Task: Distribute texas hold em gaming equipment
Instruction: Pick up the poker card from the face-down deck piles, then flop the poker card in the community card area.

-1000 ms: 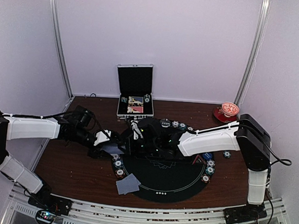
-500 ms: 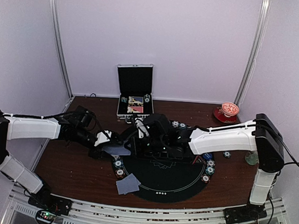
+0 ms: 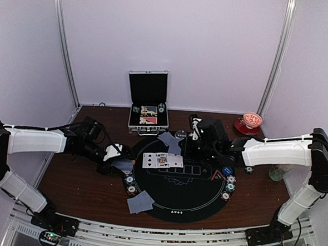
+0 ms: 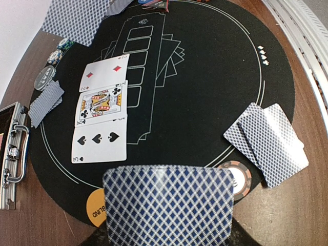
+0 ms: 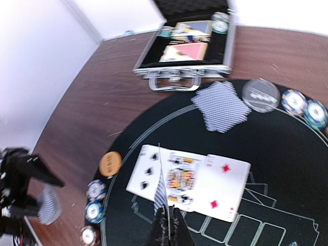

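Note:
My left gripper [image 3: 115, 159] hovers at the black mat's left edge, part open around a deck of blue-backed cards [image 4: 169, 202] that hides its fingertips. My right gripper [image 5: 167, 225] is shut on a single card [image 5: 161, 187], seen edge-on above the mat, and appears at the mat's far side in the top view [image 3: 194, 130]. Three face-up cards [image 3: 163, 160] lie in a row on the mat: two of diamonds [image 4: 105, 73], king of clubs [image 4: 100, 105], three of spades [image 4: 100, 142]. Face-down pairs lie at the near left [image 3: 139, 202] and far edge [image 3: 170, 141]. An orange button [image 4: 94, 207] sits by the deck.
The open silver case [image 3: 148, 113] stands behind the round mat [image 3: 193, 197]. Striped chips line the mat's left rim [image 3: 129, 183] and right rim [image 3: 227, 184]. A clear disc [image 5: 260, 95] lies near the case. A red dish [image 3: 251, 123] sits at the back right.
My right gripper closed on one card at the left gripper's deck and pulled away to the right and back, uncovering the three face-up cards. The left arm stayed put.

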Controlling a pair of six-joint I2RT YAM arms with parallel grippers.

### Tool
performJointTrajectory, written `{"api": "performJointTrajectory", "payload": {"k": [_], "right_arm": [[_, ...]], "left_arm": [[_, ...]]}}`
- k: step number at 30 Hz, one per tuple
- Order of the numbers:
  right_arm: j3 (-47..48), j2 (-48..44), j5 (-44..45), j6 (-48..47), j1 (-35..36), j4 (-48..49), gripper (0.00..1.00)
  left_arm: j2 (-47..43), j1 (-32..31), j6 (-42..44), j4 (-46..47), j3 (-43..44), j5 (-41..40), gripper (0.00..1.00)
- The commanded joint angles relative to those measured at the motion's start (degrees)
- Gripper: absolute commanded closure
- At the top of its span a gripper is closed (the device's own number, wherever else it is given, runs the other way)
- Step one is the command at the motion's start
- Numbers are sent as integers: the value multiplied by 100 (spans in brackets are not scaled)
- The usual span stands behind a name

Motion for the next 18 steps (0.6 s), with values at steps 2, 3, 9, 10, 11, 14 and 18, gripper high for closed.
{"api": "performJointTrajectory", "payload": {"k": [2, 3, 9, 10, 11, 14, 18], "right_arm": [[-601, 229, 805, 1363, -86, 1445, 100], [-670, 320, 970, 1562, -84, 1678, 100], [-878, 1012, 2000, 2513, -77, 2586, 100], [-917, 1097, 2150, 2657, -76, 2691, 100], [-1002, 1168, 2300, 2813, -69, 2862, 100], [-1264, 1283, 2637, 3160, -67, 3322, 100], [-1437, 1354, 2958, 3415, -63, 3535, 100]], "left_arm": [[-31, 37, 28, 62, 63, 73, 44], [-33, 32, 28, 64, 62, 72, 44], [-24, 35, 42, 67, 54, 65, 44], [-24, 35, 48, 61, 55, 67, 44], [-17, 33, 48, 63, 55, 72, 44], [-7, 34, 62, 60, 55, 72, 44], [11, 40, 67, 62, 55, 82, 44]]}}
